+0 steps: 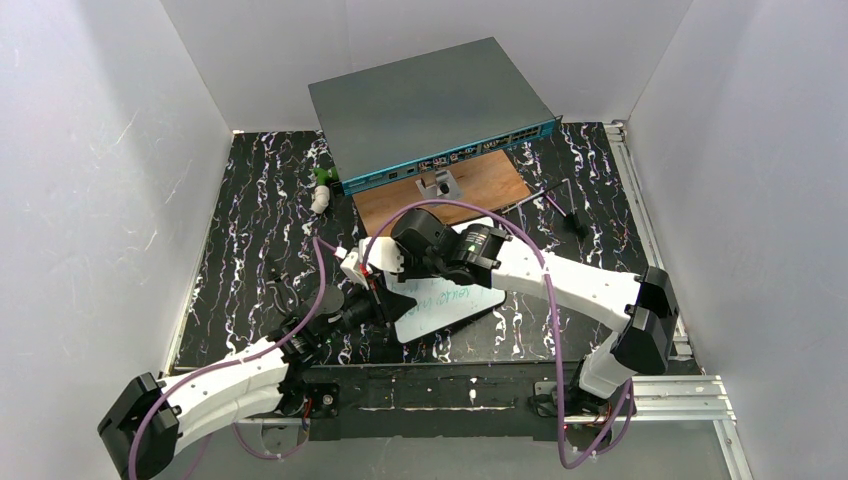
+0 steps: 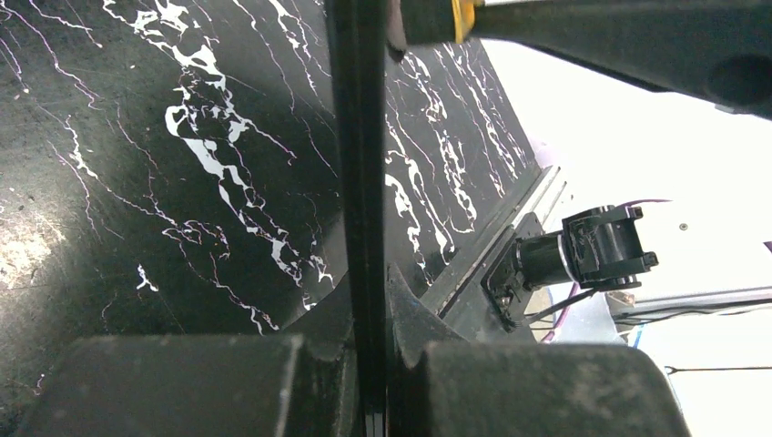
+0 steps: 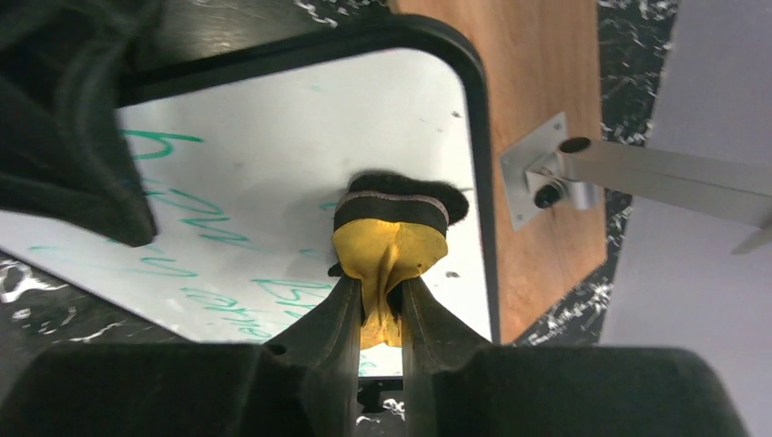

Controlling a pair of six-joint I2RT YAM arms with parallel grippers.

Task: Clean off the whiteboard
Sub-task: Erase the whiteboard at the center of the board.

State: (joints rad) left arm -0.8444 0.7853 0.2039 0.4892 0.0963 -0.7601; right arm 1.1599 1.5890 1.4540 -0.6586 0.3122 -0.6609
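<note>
Finding 1, location. The whiteboard (image 1: 445,303) is lying near the front middle of the table (image 1: 260,200), between the two arms, with its long axis running from near-left to far-right in the top view. It appears to be raised off the surface on one side, though the angle cannot be confirmed from above.

Finding 2, left arm. The left gripper (image 2: 369,291) is reaching in from the near-left, and its jaws are clamping fully down on the board's thin dark rim. The rim is showing edge-on between the fingers in the left wrist view.

Finding 3, right arm. The right gripper (image 3: 380,291) is pinching a yellow eraser (image 3: 390,250) through a narrow gap, and the eraser's dark felt is pressing on the white face. The arm is folding across from the right side, with the wrist tipping down over the board.

Finding 4, governing relation. The felt is sitting close to the rim beside a rounded corner. The green handwriting (image 3: 209,228) is lying to the left of the fingers in the right wrist view. In my judgement, the next stroke is calling for travel that way, across the short axis.
</note>
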